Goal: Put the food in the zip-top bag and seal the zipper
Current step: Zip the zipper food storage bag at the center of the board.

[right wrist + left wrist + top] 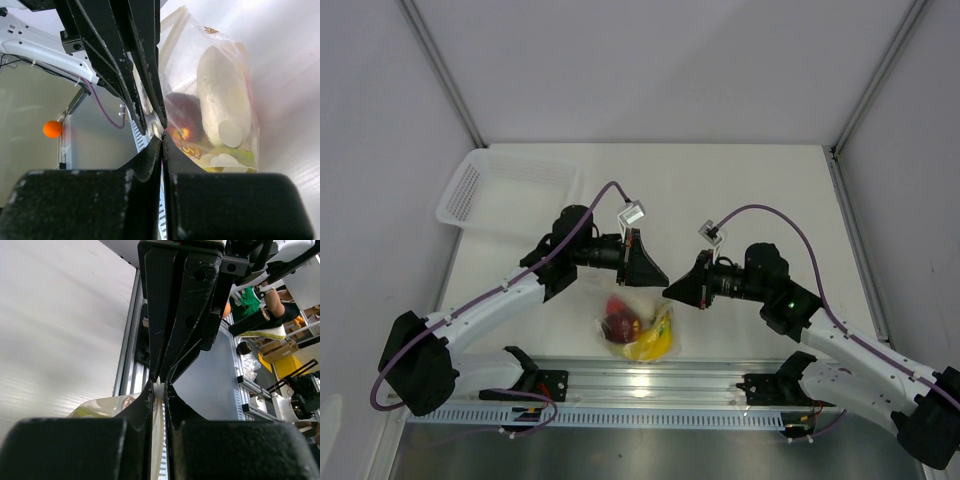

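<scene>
A clear, crinkly zip-top plastic bag [186, 55] sits near the front edge of the white tabletop [750, 190], just below the point where the two grippers meet. All the food seen here is inside it. The right wrist view shows a white toy radish [220, 95] lying lengthwise and a dark purple-red round fruit [182, 112] pressed against it. From above, a yellow banana bunch [655, 342] fills the near end of the bag, with a red apple [617, 303] at the far end.

The left gripper [159, 388] has its jaws closed to a sliver, pinching the thin pale zipper strip [158, 407]. The right gripper [161, 138] faces it tip to tip, its jaws also drawn together on the same edge of the bag. Whether the strip is pressed shut along its whole length cannot be told.

A white mesh plastic basket [470, 190] stands at the far left of the tabletop, well apart from the bag, with nothing visible in it.
</scene>
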Motion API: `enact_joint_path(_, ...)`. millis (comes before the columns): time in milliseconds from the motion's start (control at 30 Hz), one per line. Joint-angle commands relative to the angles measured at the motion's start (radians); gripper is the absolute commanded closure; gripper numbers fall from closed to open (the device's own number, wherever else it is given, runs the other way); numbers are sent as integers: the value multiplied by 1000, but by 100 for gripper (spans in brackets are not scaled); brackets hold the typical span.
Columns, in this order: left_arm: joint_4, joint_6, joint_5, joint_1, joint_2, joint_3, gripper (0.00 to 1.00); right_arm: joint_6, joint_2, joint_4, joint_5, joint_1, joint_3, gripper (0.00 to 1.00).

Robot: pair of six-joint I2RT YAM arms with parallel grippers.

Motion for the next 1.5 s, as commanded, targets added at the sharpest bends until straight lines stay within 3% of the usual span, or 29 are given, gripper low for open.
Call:
enact_joint_path(0, 44, -3, 32, 5, -23, -3, 99, 27, -7, -6, 80, 7, 41, 100)
enact_joint_path(733, -146, 132, -63, 5, -66, 0, 99, 322, -59, 135, 184, 15, -49, 100)
enact_joint_path(1200, -229, 171, -74, 25, -104, -2, 99, 284, -97, 81, 210, 7, -69, 100)
enact_joint_path(1467, -264, 181, -42, 38, -101, 3, 99, 143, -70, -28, 74, -10, 23, 100)
